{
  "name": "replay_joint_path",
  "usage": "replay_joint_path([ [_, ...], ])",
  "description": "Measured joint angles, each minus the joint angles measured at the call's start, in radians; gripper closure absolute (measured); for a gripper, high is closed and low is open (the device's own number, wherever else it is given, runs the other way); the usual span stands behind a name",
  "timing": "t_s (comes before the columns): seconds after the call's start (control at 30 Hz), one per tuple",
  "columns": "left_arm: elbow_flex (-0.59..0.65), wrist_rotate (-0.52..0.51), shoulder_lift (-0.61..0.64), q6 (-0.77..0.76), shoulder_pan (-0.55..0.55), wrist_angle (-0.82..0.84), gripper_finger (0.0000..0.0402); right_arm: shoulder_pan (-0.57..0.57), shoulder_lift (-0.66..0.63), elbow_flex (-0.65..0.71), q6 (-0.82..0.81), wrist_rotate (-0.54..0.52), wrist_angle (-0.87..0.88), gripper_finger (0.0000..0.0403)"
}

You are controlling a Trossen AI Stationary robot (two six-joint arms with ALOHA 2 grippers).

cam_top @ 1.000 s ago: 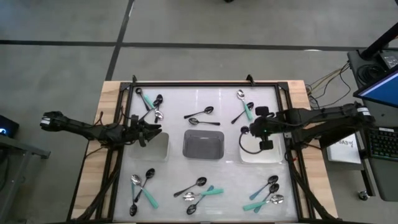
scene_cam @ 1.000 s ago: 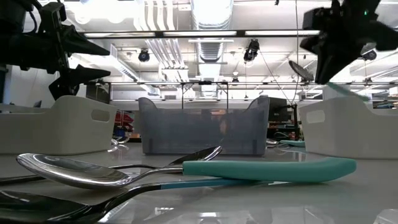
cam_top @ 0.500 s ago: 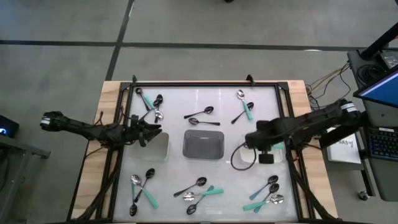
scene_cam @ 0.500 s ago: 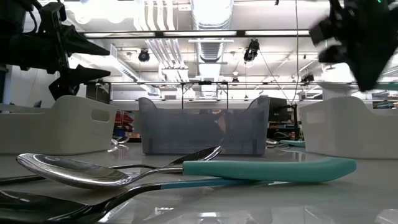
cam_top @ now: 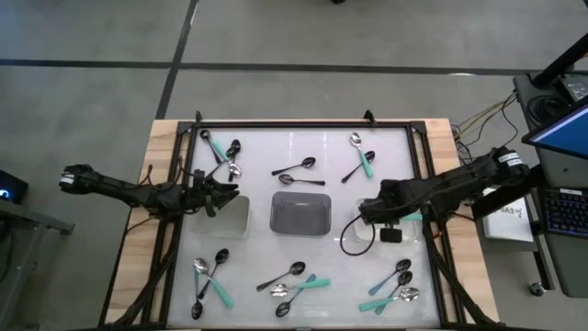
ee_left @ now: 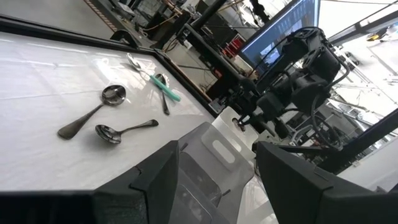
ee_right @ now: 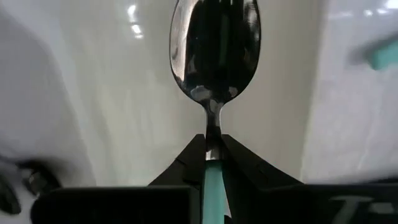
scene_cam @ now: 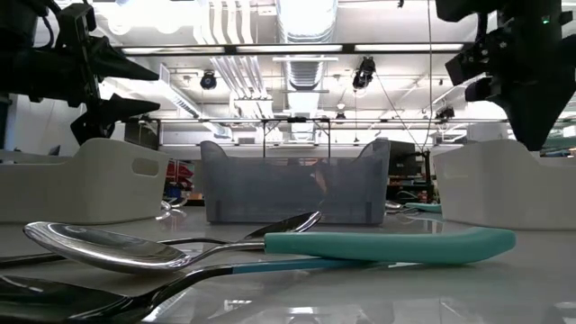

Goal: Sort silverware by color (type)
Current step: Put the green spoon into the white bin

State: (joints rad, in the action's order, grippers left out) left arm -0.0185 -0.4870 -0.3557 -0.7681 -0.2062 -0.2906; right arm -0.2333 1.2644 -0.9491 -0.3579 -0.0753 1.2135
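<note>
Small spoons lie in groups on the white table: black, silver and mint-handled ones at the far left [cam_top: 222,153], far right [cam_top: 361,158], near left [cam_top: 209,276], near middle [cam_top: 294,280] and near right [cam_top: 395,290]. My right gripper [cam_top: 372,213] hovers over the right white tray [cam_top: 411,226], shut on a mint-handled spoon [ee_right: 214,50] with a shiny bowl. My left gripper [cam_top: 219,195] waits open above the left tray [cam_top: 235,215]; its fingers [ee_left: 155,180] stand wide apart. My right gripper pinches the spoon between its two fingertips [ee_right: 186,163], at the upper end of the mint handle [ee_right: 211,177] where the metal neck begins. The spoon lies across the fingers, bowl out to one side and handle to the other. It is lifted clear, above the white tray.
A grey tray [cam_top: 301,213] stands in the table's middle between the two white ones. Two spoons [cam_top: 299,171] lie beyond it. A dark frame [cam_top: 303,124] borders the table. A cable loop [cam_top: 354,237] hangs by the right wrist.
My right gripper, still shut on the spoon, has moved from beside the far-right spoons toward the near edge and slightly left, coming over the right tray; the arm has swung with it. The left arm has kept still.
</note>
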Motion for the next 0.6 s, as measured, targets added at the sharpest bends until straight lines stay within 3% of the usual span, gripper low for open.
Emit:
replay_joint_path([
  [0.37, 0.000, 0.000, -0.002, 0.000, 0.000, 0.000, 0.0203, 0.003, 0.000, -0.019, -0.043, -0.029, 0.004, 0.0277],
  [0.6, 0.000, 0.000, -0.003, 0.000, 0.000, 0.000, 0.0203, 0.095, 0.000, -0.140, -0.041, -0.248, 0.000, 0.0267],
])
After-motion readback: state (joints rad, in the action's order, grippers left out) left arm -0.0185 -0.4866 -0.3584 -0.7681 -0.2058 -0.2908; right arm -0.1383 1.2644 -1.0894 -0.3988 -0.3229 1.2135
